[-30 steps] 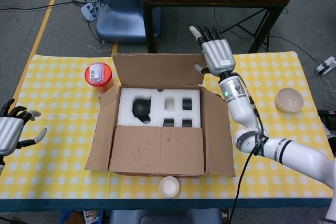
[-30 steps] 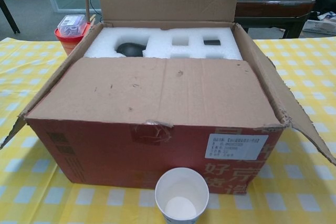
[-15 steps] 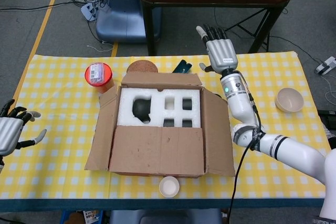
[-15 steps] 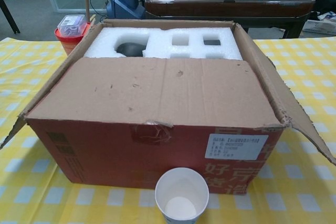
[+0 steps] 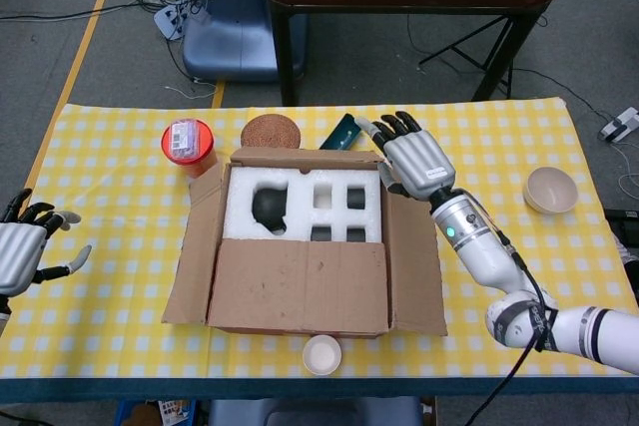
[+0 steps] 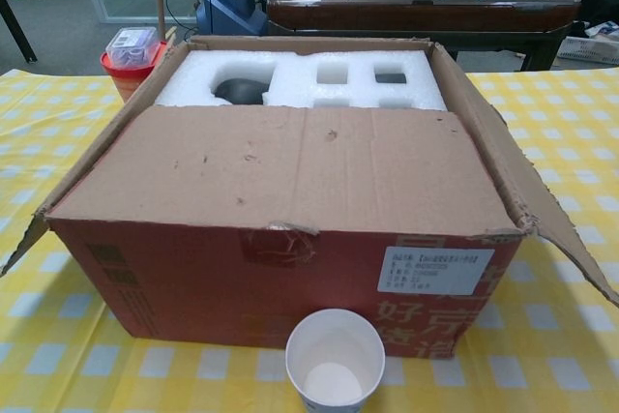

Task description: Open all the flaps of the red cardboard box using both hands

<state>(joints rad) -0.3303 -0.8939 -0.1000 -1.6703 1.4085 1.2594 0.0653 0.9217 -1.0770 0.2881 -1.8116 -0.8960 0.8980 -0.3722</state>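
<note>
The red cardboard box (image 5: 300,331) (image 6: 271,273) stands mid-table. Its front flap (image 5: 298,286) (image 6: 280,166) lies flat over the front half. The back flap (image 5: 308,156) is folded down behind the box, and the left flap (image 5: 203,236) and right flap (image 5: 414,256) splay outward. White foam (image 5: 344,214) (image 6: 300,79) holding a black object (image 5: 268,205) shows in the open back half. My right hand (image 5: 414,155) hovers open, fingers spread, over the back right corner. At the table's left edge, far from the box, my left hand (image 5: 25,251) is open and holds nothing.
A paper cup (image 5: 321,354) (image 6: 334,365) stands just in front of the box. A red lidded cup (image 5: 188,145) (image 6: 131,50), a brown disc (image 5: 272,133) and a dark flat object (image 5: 344,131) lie behind it. A beige bowl (image 5: 550,190) sits at the right.
The back flap, upright a second ago, has dropped down behind the box. My right hand came off it and has moved nearer and lower, over the back right corner. The left hand stayed put.
</note>
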